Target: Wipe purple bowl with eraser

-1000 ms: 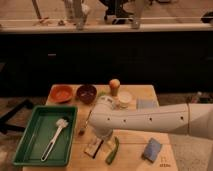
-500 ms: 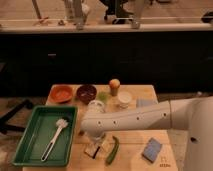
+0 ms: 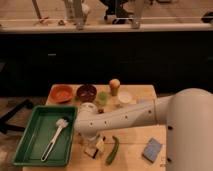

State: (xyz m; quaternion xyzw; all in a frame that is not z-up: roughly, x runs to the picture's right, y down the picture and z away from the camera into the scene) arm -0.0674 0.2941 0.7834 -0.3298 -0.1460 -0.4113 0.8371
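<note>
Descent is the change here: compared with a second ago, the white arm [image 3: 130,117] sits lower and further toward the desk's [image 3: 135,137] left side, and its wrist still hangs over mid-desk, now nearer the green tray. The gripper [image 3: 91,141] is right above the eraser [image 3: 96,150], its fingers spread wide and holding nothing; the eraser lies on the desk.

I judge this to be the reach for the pick-up, with the grasp not yet made and the wiping not begun.

The eraser lies near the desk's front edge, just right of the green tray [image 3: 25,150] and just left of a green vegetable [image 3: 112,151]. It lies flat, partly covered by the gripper. Its long axis seems to slant from front-left toward back-right, though I cannot be sure which way the dark strip faces.

The purple bowl [image 3: 86,92] stands upright near the back edge, just beside the orange bowl [image 3: 62,93] and well apart from the eraser, so a carry toward the back is ahead.
</note>
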